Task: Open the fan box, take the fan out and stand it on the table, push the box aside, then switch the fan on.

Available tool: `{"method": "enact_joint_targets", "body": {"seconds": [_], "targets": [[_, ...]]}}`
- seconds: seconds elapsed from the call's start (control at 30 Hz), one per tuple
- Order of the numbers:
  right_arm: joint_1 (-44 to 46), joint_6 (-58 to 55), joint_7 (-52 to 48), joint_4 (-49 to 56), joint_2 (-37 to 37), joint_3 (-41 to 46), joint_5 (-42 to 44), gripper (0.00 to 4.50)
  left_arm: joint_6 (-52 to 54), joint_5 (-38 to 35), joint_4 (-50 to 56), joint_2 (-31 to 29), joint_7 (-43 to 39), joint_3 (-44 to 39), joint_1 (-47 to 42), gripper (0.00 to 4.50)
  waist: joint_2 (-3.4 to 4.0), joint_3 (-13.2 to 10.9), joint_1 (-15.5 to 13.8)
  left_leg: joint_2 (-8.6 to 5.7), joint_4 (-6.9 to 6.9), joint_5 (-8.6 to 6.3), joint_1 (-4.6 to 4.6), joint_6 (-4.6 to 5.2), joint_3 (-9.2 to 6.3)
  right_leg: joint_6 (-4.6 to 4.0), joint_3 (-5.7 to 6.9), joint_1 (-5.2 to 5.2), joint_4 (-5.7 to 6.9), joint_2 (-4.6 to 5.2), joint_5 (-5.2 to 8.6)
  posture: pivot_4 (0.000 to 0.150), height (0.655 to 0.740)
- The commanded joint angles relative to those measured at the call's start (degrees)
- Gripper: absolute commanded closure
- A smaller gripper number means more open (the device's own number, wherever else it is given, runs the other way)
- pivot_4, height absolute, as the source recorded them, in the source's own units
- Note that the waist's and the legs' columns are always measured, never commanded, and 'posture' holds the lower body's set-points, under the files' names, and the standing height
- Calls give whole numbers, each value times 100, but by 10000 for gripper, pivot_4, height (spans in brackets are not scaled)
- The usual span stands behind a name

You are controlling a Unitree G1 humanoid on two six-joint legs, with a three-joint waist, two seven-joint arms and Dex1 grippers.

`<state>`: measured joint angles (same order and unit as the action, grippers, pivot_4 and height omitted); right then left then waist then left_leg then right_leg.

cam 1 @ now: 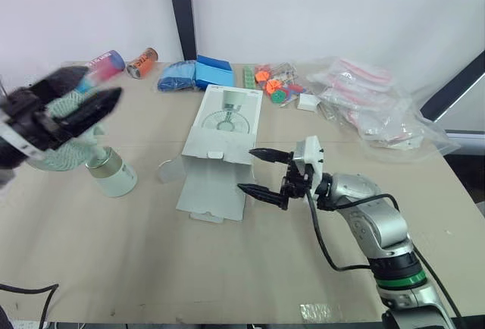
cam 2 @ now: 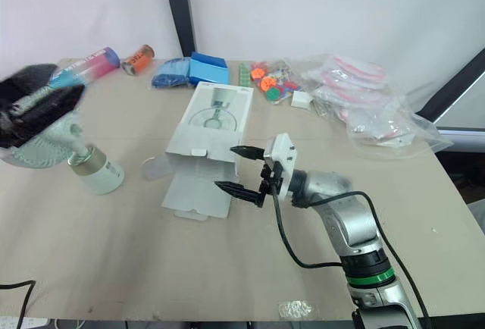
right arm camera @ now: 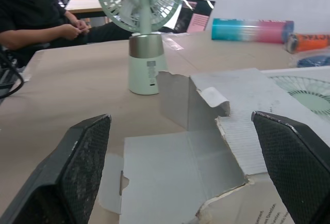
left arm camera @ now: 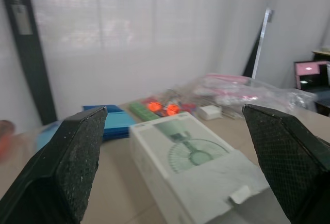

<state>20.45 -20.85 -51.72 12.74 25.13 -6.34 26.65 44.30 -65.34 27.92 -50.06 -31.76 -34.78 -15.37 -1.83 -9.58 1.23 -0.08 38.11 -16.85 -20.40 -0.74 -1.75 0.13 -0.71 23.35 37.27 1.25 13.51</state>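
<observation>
One fan box [cam 1: 220,143] lies flat mid-table, flaps open toward the robot, its long axis running away to the far edge. The fan [cam 1: 115,176] stands upright to its left. The right gripper [cam 1: 250,170] sits just off the box's near right corner, fingers spread wide and empty, so it looks the closer arm for a sideways shove. The left gripper [left arm camera: 173,111] hovers raised by the fan, also spread open.

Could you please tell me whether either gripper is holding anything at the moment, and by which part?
Nothing is held: the left gripper and right gripper are both open and empty.
</observation>
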Motion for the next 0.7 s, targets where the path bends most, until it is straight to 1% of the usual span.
{"method": "enact_joint_targets", "body": {"seconds": [0.03, 0.1, 0.13, 0.3, 0.43, 0.57, 0.7], "targets": [[-93, -535, 795, 669, -166, 60, -11, 0, 6, -105, 779, 179, -33, 654, 304, 389, 7, 0, 6, 0, -1, 0, 0, 0, 1, 0, -2, 1, 0, 0, 0, 1500, 7400], [-231, -778, 1232, 982, -222, -46, -204, 0, -46, -222, 948, 569, 117, 878, 704, 389, 11, 0, 8, 0, 0, 0, 0, -1, 3, 0, -6, 2, 3, 0, 0, 1500, 7400], [-277, -872, 1398, 1084, -247, -69, -266, 0, -90, -132, 1003, 668, 103, 969, 885, 389, 14, 2, 10, 2, -1, 1, 0, -2, 3, 0, -6, 3, 2, -2, 0, 1500, 7400], [-331, -1398, 2237, 1309, -357, -78, -648, 0, -669, 994, 1086, 854, -397, 1495, 1701, 389, 14, 2, 4, 0, -2, 3, 2, -6, 3, 2, -13, 1, 2, -8, 2, 1500, 7400], [-352, -1750, 2639, 1436, -431, -238, -884, 0, -1720, 2369, 723, 829, -1189, 2200, 2335, 389, 17, 4, 3, -6, -2, 5, 1, -7, 0, 9, -22, 0, 1, -12, 12, 1500, 7400], [-346, -2129, 2927, 1520, -579, -340, -956, 0, -2422, 3036, 388, 870, -1650, 2607, 2428, 389, 16, 4, 3, -6, -9, 4, 0, -5, -2, 8, -22, 3, 0, -13, 18, 1500, 7400], [-320, -2391, 3070, 1633, -679, -390, -970, 0, -2752, 3272, 184, 927, -1897, 2772, 2345, 389, 17, 4, 4, -5, -7, 3, -1, -3, -1, 10, -22, 2, 0, -11, 20, 1500, 7400]]}}
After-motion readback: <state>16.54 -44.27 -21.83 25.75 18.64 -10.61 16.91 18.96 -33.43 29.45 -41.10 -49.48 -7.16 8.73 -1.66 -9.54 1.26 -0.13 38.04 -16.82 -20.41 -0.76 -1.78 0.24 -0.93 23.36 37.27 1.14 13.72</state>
